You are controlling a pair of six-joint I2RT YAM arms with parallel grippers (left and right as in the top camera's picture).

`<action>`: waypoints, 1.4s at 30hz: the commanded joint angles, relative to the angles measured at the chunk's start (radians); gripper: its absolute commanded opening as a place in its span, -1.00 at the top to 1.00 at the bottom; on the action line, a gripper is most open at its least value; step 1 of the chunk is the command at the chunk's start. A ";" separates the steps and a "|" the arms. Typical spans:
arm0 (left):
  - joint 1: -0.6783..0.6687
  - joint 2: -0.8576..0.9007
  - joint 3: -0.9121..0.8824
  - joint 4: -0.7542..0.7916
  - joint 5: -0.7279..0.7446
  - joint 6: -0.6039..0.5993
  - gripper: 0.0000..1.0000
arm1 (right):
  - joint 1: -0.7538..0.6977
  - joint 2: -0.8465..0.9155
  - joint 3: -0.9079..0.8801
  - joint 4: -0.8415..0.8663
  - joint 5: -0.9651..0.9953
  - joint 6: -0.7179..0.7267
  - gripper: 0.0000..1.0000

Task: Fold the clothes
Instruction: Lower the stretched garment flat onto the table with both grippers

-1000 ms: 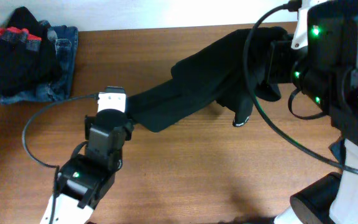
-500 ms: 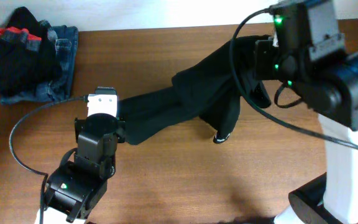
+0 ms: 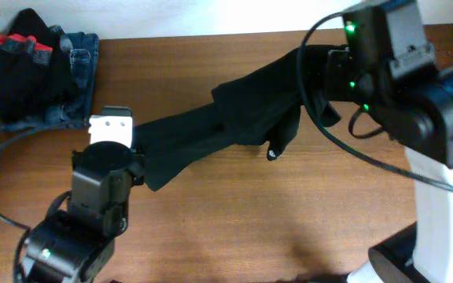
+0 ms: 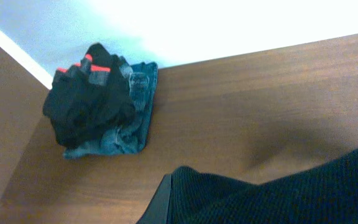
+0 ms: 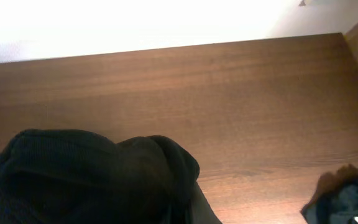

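Observation:
A plain black top (image 3: 226, 126) hangs stretched above the table between my two grippers. My left gripper (image 3: 141, 159) is shut on its lower left end. My right gripper (image 3: 323, 72) is shut on its upper right end, under the arm's housing. A loose fold with a small white label (image 3: 272, 154) dangles from the middle. In the left wrist view the black knit (image 4: 278, 199) fills the bottom right beside one dark finger (image 4: 162, 200). Bunched black fabric (image 5: 86, 180) covers the jaws in the right wrist view, and a separate dark cloth on the table shows at bottom right.
A pile of other clothes (image 3: 34, 71), black with red bands on top of blue denim, lies at the table's far left corner; in the left wrist view this pile (image 4: 98, 102) sits by the wall. The right arm's cable (image 3: 352, 157) loops over the table.
The left arm has moved left and the right one down, carrying the stretched top with them. The dangling fold with the label has swung left and slightly up.

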 commanded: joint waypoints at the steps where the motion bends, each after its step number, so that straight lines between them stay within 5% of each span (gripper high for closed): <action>1: -0.002 -0.012 0.087 -0.049 0.017 -0.019 0.98 | -0.012 -0.087 0.011 -0.006 -0.014 0.018 0.92; 10: -0.002 -0.012 0.243 -0.235 0.100 -0.079 0.98 | -0.012 -0.221 0.006 -0.006 -0.025 0.040 0.92; 19: -0.002 0.019 0.271 -0.250 0.149 -0.143 0.98 | -0.012 -0.285 -0.021 -0.006 -0.010 0.041 0.92; 42: 0.044 0.582 0.271 -0.156 0.043 -0.251 0.98 | -0.113 0.041 -0.154 0.039 0.140 0.130 0.92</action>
